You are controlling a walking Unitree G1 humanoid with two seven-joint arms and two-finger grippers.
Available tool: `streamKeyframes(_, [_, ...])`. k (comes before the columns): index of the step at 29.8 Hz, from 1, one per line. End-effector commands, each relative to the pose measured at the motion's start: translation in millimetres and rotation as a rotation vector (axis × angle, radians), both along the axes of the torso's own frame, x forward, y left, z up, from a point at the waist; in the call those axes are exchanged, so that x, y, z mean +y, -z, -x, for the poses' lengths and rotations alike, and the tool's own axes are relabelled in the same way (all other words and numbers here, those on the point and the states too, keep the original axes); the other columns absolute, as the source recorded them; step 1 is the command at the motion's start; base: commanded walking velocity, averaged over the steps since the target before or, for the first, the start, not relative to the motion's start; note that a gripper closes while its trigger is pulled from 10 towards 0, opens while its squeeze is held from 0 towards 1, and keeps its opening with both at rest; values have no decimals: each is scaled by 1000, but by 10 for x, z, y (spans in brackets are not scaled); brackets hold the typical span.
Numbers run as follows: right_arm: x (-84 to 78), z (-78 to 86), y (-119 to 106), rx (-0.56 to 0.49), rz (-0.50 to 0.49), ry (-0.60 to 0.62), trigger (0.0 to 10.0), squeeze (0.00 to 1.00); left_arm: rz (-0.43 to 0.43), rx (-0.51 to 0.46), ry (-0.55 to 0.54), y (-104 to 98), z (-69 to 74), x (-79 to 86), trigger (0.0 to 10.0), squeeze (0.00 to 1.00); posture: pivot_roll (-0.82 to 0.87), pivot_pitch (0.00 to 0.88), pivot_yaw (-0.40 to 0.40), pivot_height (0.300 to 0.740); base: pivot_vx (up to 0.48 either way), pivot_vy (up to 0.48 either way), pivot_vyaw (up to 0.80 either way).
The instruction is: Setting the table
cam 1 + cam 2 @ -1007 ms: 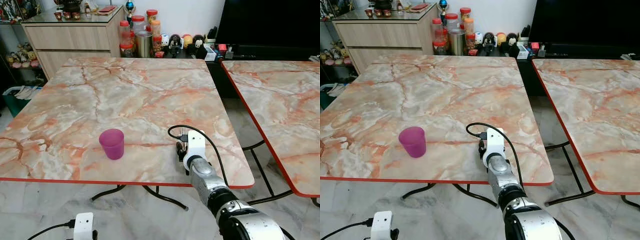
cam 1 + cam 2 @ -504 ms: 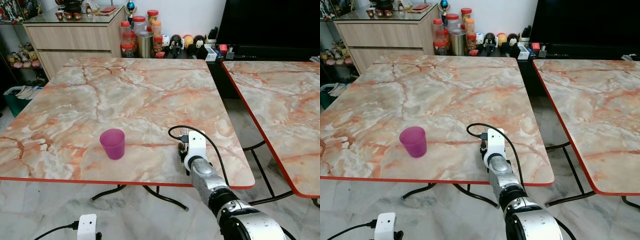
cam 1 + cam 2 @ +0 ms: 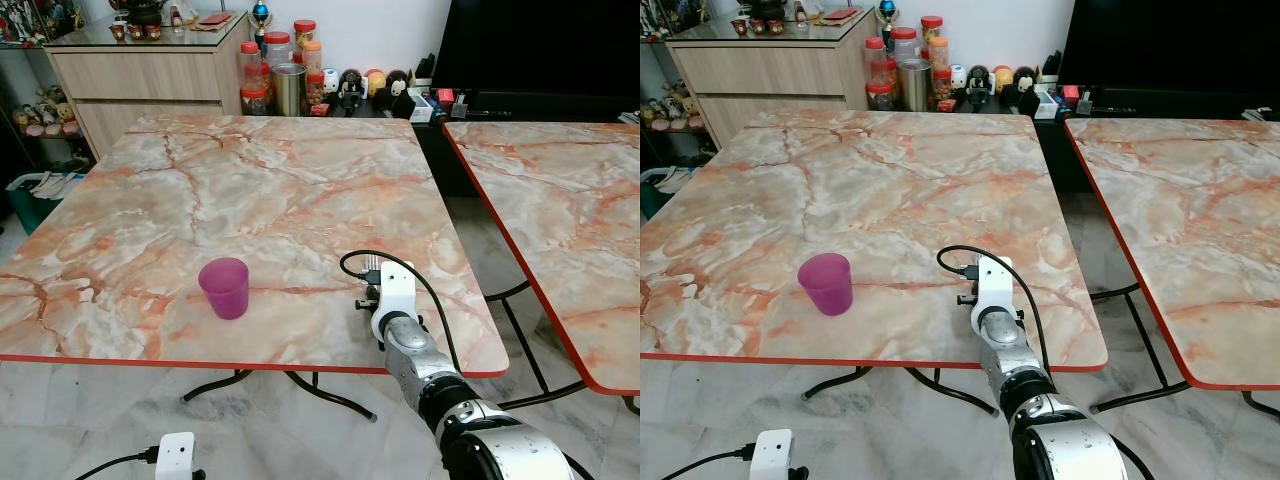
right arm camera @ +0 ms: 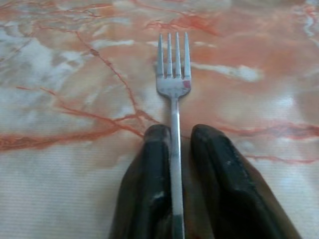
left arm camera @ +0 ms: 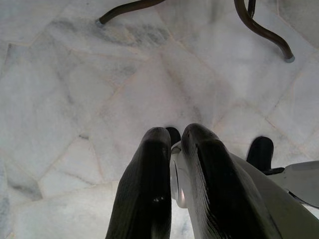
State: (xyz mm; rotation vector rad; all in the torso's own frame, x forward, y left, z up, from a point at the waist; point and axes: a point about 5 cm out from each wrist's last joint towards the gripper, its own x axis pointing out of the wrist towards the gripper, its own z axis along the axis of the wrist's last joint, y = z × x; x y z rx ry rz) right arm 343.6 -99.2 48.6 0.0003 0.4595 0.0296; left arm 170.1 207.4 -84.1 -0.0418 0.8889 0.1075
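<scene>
A purple cup stands upright on the marbled table, near its front edge. To the cup's right, my right gripper hovers low over the tabletop, shut on a silver fork. The fork's handle runs between the black fingers, and its tines point away from the wrist across the table. In the eye views the white wrist camera hides most of the fork. My left gripper hangs shut below table height, over the pale floor tiles.
A second marbled table stands to the right across a narrow gap. Behind the table are a wooden sideboard, several jars and a black screen. Curved black table legs rest on the floor.
My right wrist has shifted slightly to the right and forward over the table. The cup stays as it was, and the left arm has shifted slightly to the right and back.
</scene>
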Motion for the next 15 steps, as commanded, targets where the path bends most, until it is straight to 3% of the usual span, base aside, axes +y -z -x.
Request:
streamKeyframes(1, [-9, 58, 87, 43, -7, 7, 0, 0, 18, 25, 0, 30, 43, -37, 10000, 0, 89, 0, -30, 714, 0, 0, 0])
streamKeyframes(15, [2, 14, 17, 0, -13, -3, 0, 0, 23, 35, 1, 44, 56, -73, 10000, 0, 89, 0, -38, 714, 0, 0, 0])
